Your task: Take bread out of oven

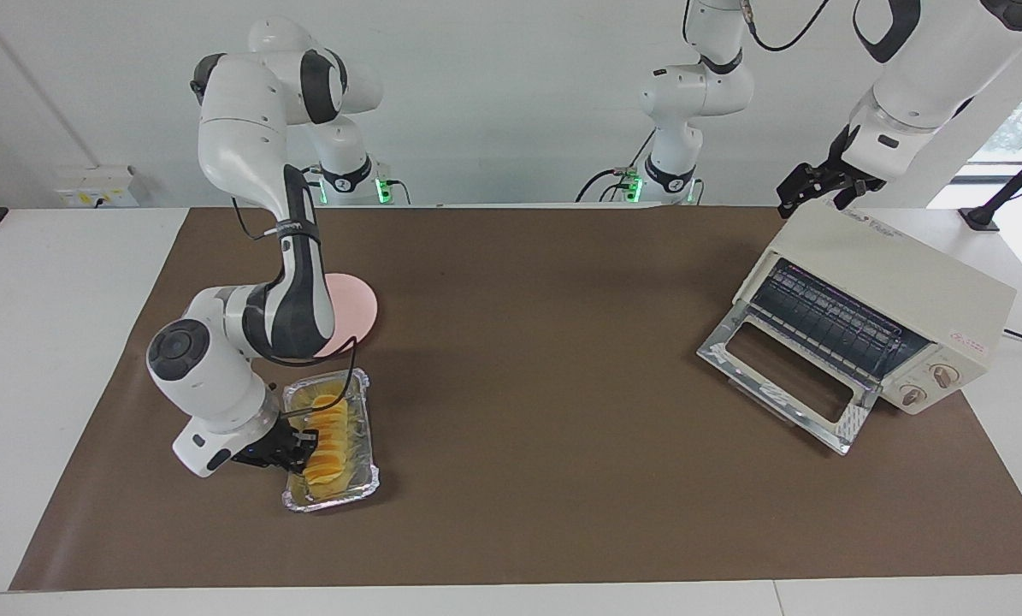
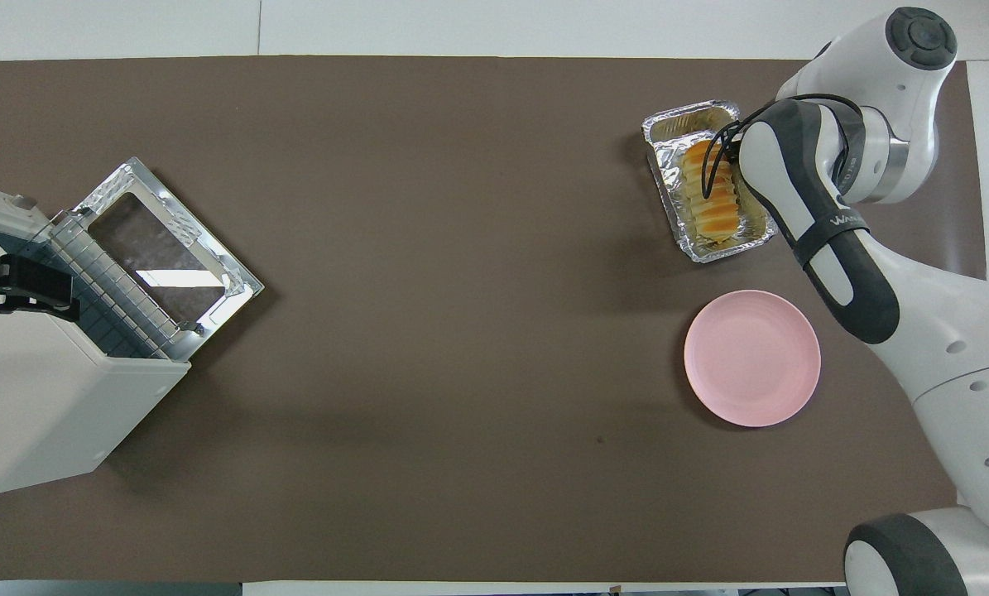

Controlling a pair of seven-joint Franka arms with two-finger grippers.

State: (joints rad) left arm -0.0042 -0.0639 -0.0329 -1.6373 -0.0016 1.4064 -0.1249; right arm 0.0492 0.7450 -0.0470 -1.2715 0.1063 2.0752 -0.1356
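The bread [image 1: 329,432] [image 2: 712,199] lies in a silver foil tray [image 1: 341,501] [image 2: 686,126] on the brown mat, farther from the robots than the pink plate. My right gripper [image 1: 292,447] is low at the tray's long rim, on the side toward the right arm's end of the table. In the overhead view the forearm hides it. The oven [image 1: 895,265] [image 2: 39,414] stands at the left arm's end with its glass door [image 1: 784,376] [image 2: 167,248] dropped open and a bare wire rack. My left gripper [image 1: 818,195] [image 2: 18,285] is open over the oven's top.
A pink plate [image 1: 355,308] [image 2: 751,358] lies on the mat beside the tray, nearer to the robots, partly covered by the right arm in the facing view. The brown mat [image 1: 545,359] spans the table between tray and oven. The left arm's base stands at the robots' end.
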